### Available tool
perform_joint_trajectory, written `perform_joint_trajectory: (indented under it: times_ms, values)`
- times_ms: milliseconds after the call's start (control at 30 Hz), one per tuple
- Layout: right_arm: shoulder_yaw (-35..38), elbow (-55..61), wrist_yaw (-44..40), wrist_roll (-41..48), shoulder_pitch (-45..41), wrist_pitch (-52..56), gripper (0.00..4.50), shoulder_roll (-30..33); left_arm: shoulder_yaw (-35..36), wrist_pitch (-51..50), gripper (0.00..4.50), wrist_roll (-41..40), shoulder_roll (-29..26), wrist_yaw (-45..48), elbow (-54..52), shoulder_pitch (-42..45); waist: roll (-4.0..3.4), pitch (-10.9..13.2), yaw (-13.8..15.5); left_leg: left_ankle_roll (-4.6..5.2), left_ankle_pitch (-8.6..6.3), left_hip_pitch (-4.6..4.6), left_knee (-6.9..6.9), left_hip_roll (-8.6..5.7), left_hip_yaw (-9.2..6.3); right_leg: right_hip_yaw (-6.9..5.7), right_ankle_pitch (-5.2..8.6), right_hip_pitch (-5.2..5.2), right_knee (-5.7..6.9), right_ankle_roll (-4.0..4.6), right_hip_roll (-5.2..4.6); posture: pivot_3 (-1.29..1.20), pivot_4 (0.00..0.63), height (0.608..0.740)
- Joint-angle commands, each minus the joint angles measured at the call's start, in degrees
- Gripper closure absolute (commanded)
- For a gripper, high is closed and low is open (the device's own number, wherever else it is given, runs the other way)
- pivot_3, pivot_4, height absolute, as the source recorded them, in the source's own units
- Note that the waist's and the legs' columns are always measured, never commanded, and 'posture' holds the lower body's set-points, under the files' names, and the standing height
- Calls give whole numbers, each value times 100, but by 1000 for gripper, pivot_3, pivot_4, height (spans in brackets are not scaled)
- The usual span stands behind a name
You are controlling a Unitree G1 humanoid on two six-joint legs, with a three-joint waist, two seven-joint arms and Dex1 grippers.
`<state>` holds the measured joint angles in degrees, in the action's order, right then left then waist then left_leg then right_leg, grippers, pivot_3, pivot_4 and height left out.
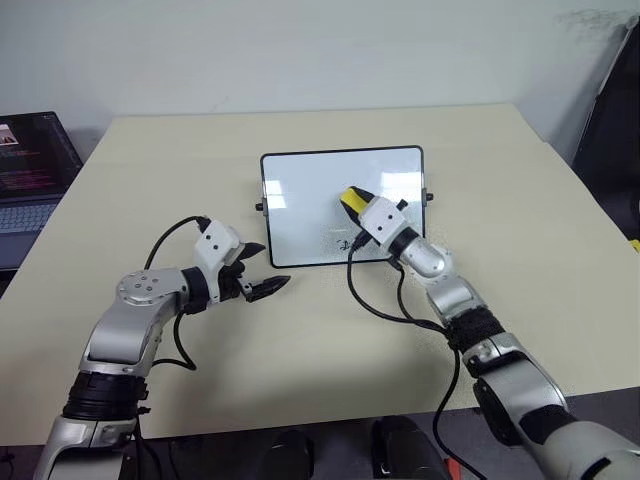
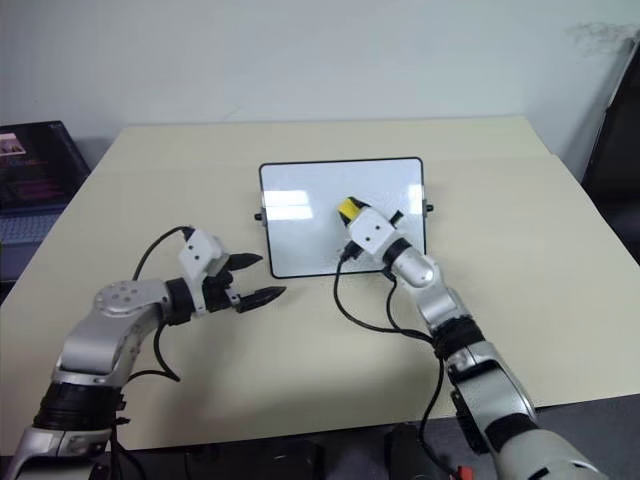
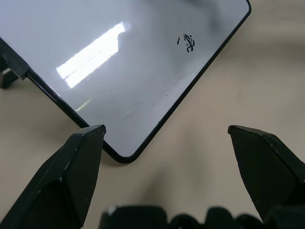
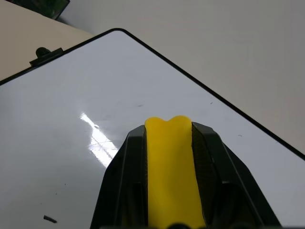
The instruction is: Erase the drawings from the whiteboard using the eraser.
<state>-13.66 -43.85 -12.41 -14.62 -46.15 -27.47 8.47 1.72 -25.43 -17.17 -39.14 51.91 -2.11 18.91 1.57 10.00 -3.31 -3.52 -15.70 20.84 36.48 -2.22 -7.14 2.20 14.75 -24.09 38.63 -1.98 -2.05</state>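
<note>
The whiteboard (image 1: 300, 195) stands tilted in the middle of the table, its black frame around a glossy white face. Small black drawings (image 3: 189, 43) (image 1: 340, 240) sit near its front edge, just left of my right wrist. My right gripper (image 1: 352, 203) hovers over the board's right half, shut on the yellow eraser (image 4: 169, 162), whose end pokes out between the fingers. My left gripper (image 1: 267, 268) is open and holds nothing, just off the board's near left corner (image 3: 125, 157) above the tabletop.
An open laptop (image 1: 25, 165) sits off the table's left side. A dark object (image 1: 612, 110) leans at the far right. Black cables (image 1: 385, 305) trail from my right wrist across the beige table (image 1: 500, 180).
</note>
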Motion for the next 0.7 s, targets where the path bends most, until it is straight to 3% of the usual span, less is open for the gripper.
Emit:
perform_joint_trajectory:
  times_ms: [33,333,700]
  values:
    - [-59,-620,275,-140,-186,-490,3535,-108,74,129,0,-2,-69,28,-42,121,0,0,-1,0,0,0,0,-1,1,1,0,0,0,0,0,0,150,740]
    - [-304,-1516,200,-340,-60,-785,3535,-409,160,125,0,-6,-104,27,49,149,2,-2,-68,2,-1,-15,12,0,7,10,-1,3,29,1,3,0,150,740]
    - [-453,-1670,-120,-334,6,-787,3535,-575,186,171,0,-4,-105,4,164,207,1,-2,-149,3,-1,-48,37,1,2,9,-3,41,35,5,34,0,150,740]
